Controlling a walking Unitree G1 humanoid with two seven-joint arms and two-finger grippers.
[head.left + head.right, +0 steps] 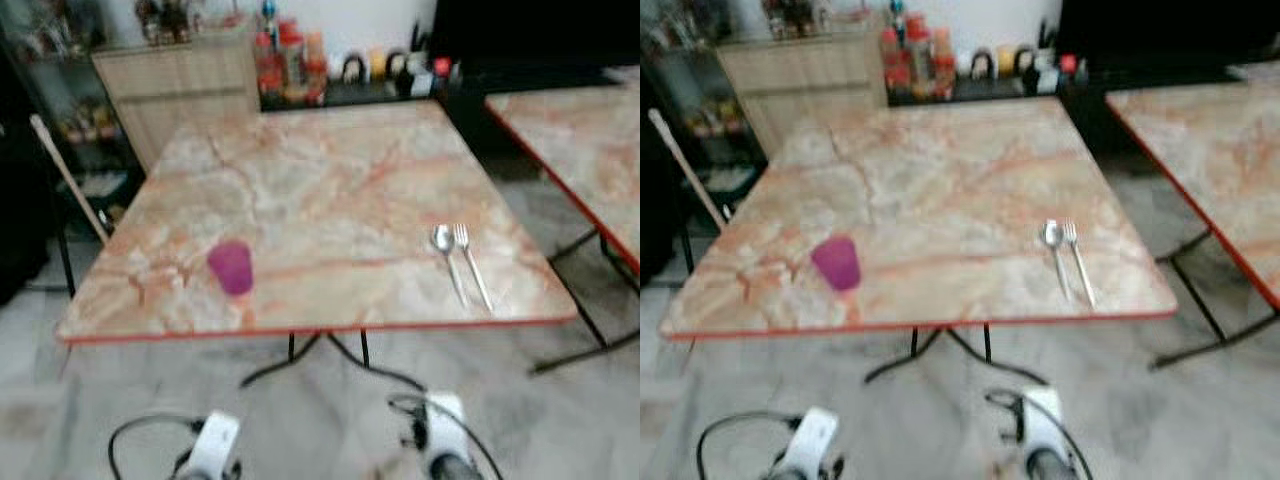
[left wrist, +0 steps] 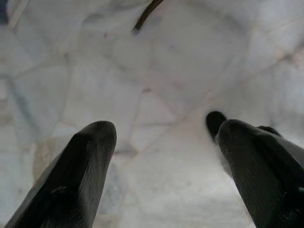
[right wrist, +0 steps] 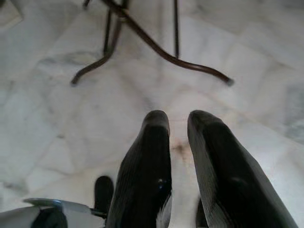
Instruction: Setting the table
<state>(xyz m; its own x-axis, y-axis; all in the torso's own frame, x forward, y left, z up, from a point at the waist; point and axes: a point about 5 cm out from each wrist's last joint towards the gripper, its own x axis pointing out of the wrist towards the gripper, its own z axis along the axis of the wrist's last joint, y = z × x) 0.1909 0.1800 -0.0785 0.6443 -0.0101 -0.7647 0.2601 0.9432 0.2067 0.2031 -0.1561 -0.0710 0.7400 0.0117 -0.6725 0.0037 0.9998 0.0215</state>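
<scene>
A marble-patterned table with a red edge stands in front of me. A translucent purple cup sits near its front left. A spoon and a fork lie side by side near the front right. Both arms hang low in front of the table's near edge. My left gripper is open over the pale floor, with nothing between its fingers. My right gripper is shut and empty, pointing at the floor near the table's dark legs.
A second marble table stands to the right, with a gap of floor between the two. Behind are a wooden cabinet and a dark counter with bottles and jars. A wooden stick leans at the left.
</scene>
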